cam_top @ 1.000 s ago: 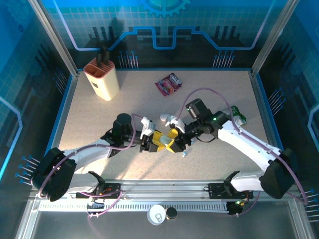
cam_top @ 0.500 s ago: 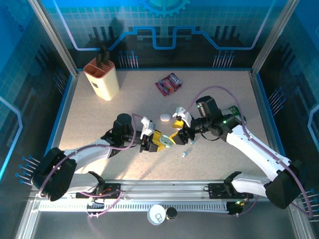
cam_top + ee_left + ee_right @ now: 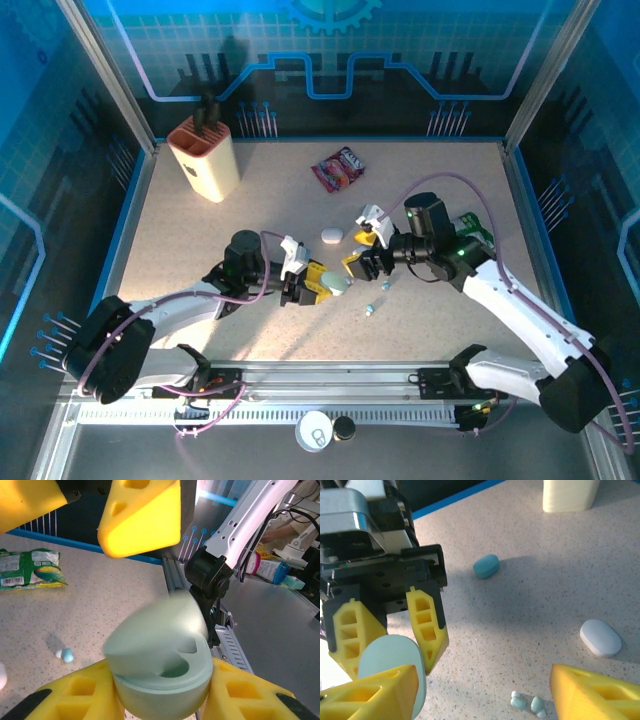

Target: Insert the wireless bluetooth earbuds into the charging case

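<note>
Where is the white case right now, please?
In the top view the white case lies on the table, just left of the right gripper and behind the green case in the left gripper.

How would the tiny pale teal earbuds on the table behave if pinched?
The glossy pale teal earbuds look rounded and smooth: probably slippery, apt to roll. Far smaller than the open right gripper, so likely light and easily knocked aside.

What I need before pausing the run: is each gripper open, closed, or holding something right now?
Left gripper: closed on the pale green charging case, its lid open.
Right gripper: open, holding nothing.
</note>
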Robot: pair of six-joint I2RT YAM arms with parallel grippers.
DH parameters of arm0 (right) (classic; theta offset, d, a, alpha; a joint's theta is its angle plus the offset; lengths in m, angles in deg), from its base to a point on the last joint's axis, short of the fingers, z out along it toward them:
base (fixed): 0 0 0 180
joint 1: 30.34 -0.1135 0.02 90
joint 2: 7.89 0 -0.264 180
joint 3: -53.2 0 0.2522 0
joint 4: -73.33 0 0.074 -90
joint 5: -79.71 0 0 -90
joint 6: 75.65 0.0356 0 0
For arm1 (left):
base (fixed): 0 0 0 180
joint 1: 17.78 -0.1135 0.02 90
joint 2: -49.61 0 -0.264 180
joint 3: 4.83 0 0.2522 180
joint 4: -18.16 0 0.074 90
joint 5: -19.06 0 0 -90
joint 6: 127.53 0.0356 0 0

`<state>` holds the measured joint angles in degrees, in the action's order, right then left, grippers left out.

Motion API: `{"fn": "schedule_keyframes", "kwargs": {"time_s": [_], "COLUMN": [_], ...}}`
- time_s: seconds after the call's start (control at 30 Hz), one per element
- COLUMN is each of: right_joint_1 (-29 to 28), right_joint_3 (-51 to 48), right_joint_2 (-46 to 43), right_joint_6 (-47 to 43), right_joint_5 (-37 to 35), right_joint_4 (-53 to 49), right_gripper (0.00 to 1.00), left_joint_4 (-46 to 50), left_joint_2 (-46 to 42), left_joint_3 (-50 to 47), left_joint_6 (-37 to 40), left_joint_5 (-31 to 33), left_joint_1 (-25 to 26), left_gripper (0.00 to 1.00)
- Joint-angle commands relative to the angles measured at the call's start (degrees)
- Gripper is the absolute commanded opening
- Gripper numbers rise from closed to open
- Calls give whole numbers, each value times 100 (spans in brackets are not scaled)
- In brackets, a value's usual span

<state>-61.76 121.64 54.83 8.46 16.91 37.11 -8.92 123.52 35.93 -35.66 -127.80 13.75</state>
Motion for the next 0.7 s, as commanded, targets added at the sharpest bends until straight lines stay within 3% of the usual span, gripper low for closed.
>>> {"fn": "schedule_keyframes", "kwargs": {"time_s": [0.0, 0.17, 0.37, 0.67], "right_joint_1": [66, -105, -885, -916], "right_joint_3": [-120, -285, -317, -264], "right_joint_2": [-322, -473, -151, 201], "right_joint_6": [322, -51, -562, -366], "right_joint_5": [40, 400, -385, -861], "right_joint_4": [403, 464, 399, 563], "right_gripper": [71, 73, 75, 75], "left_joint_4": [-654, -1295, -1506, -1245], "left_joint_2": [136, 346, 340, 120], "left_joint_3": [-151, -205, -204, -222], "left_joint_6": [-181, -567, -675, -579], "left_joint_5": [-140, -132, -27, -18], "left_joint_1": [-67, -160, -189, -191], "left_gripper": [36, 35, 35, 36]}}
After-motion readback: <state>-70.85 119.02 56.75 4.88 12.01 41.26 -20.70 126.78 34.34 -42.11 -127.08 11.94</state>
